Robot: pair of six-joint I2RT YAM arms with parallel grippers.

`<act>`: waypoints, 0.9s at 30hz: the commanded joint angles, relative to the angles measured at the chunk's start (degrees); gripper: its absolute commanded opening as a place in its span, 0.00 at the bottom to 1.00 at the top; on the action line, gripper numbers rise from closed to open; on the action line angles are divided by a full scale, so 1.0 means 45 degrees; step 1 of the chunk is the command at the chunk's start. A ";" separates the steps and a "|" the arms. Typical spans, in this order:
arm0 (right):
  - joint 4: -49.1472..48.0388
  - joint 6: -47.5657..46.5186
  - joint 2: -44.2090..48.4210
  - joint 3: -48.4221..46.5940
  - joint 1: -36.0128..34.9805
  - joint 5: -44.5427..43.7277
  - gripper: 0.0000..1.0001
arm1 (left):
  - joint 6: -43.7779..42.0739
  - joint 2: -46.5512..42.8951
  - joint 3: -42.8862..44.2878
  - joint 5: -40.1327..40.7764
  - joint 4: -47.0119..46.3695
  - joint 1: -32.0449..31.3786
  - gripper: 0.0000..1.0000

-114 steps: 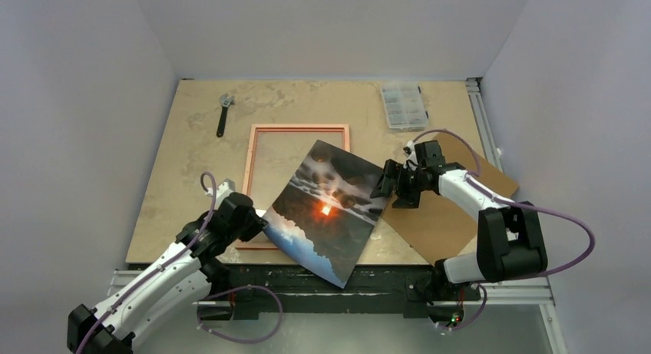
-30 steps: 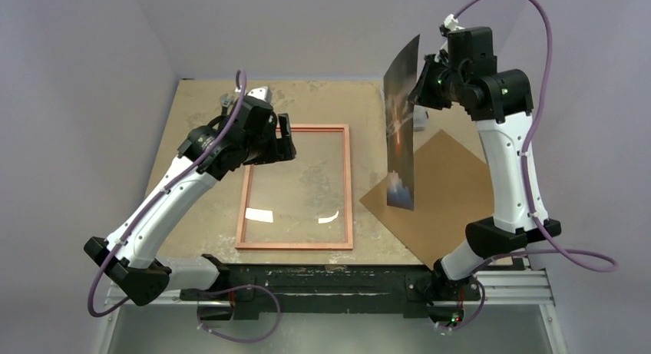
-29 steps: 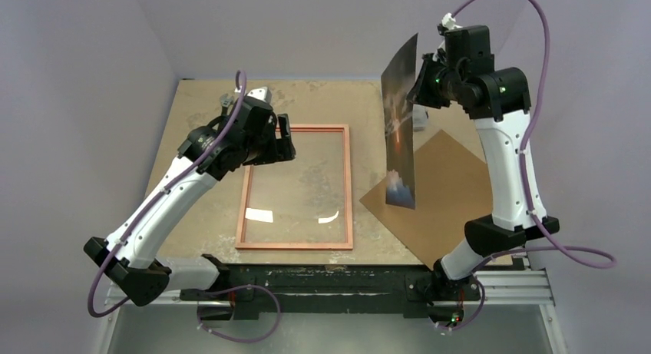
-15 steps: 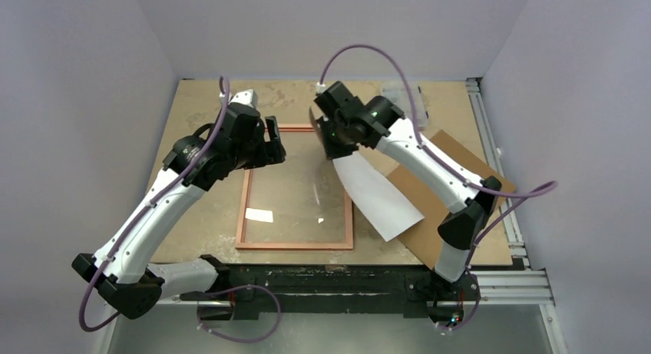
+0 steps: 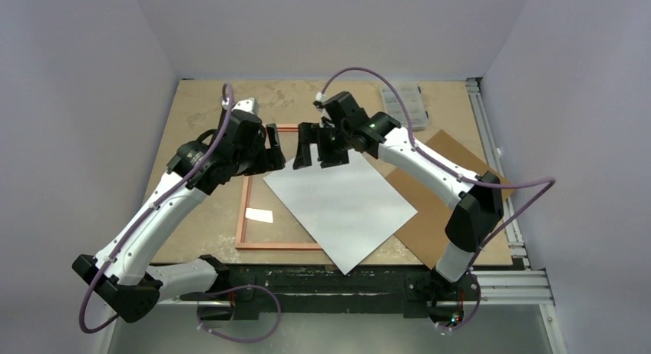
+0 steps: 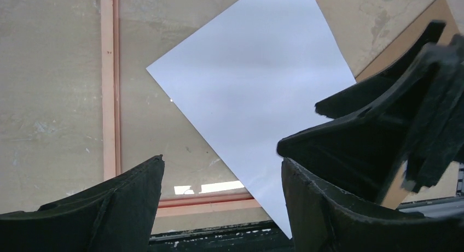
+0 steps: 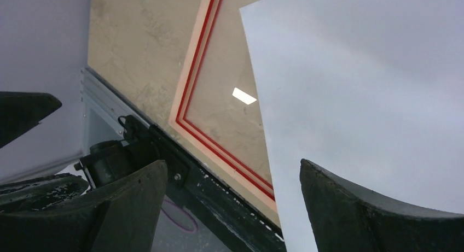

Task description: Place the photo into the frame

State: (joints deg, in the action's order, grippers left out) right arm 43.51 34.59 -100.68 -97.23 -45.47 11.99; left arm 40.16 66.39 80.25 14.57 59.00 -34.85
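Photo position: the rectangular print (image 5: pixel 342 204) lies plain white back up and flat. Its left part covers the right side of the frame, and its right part rests on the backing board.
Photo axis: the long edges run diagonally, from far-left to near-right. One corner pokes out past the frame's near rail.
Frame: the thin rectangular frame (image 5: pixel 244 216) lies pale copper-coloured back up with a red line along the inner edge. Its long axis runs near to far, so the print is visibly skewed against the opening.
Backing board: the flat brown board (image 5: pixel 449 193) lies to the right of the frame, partly under the print.
Right gripper: the right gripper (image 5: pixel 316 148) hovers over the print's far edge. Its fingers are spread wide with nothing between them, as the right wrist view confirms.
Left gripper: the left gripper (image 5: pixel 275 148) sits just beside the right one, over the frame's far-left region. It is likewise spread and empty.
Nearer arm: the right, whose tool stands directly above the print. The left's is just off its far-left corner.
Governing relation: the print must be turned until its long edges match the frame's, then shifted left and away into the opening.
Assessment: placement is incomplete, because the print lies on the frame and is not seated within it.
Risk: the glossy face is underneath, so the print may slide rather than turn when pushed.
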 commanded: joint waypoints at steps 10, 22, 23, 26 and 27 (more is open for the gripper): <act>-0.1906 -0.1934 0.0799 0.5038 0.7183 0.2149 0.87 | 0.3061 0.0121 -0.5562 -0.4364 -0.5012 0.0199 0.75; -0.3820 -0.1812 -0.2244 0.5030 0.8377 0.3177 0.86 | 0.5137 0.0383 -0.9343 -0.4811 -0.8078 0.0284 0.75; -0.3927 -0.1767 -0.2353 0.5021 0.8378 0.3169 0.86 | 0.5155 0.0461 -0.9367 -0.4816 -0.8242 0.0313 0.76; -0.4354 -0.1523 -0.2487 0.5252 0.8377 0.3805 0.85 | 0.5255 0.0828 -0.9453 -0.4882 -0.8783 0.0360 0.76; -0.4492 -0.1396 -0.2452 0.5444 0.8368 0.4060 0.85 | 0.5355 0.0952 -0.9529 -0.4871 -0.9101 0.0362 0.76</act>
State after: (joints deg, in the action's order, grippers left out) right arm 28.42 27.49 -110.26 -73.76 -7.38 27.27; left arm 62.06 69.08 38.00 -6.48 25.91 -33.80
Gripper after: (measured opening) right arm 0.858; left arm 0.757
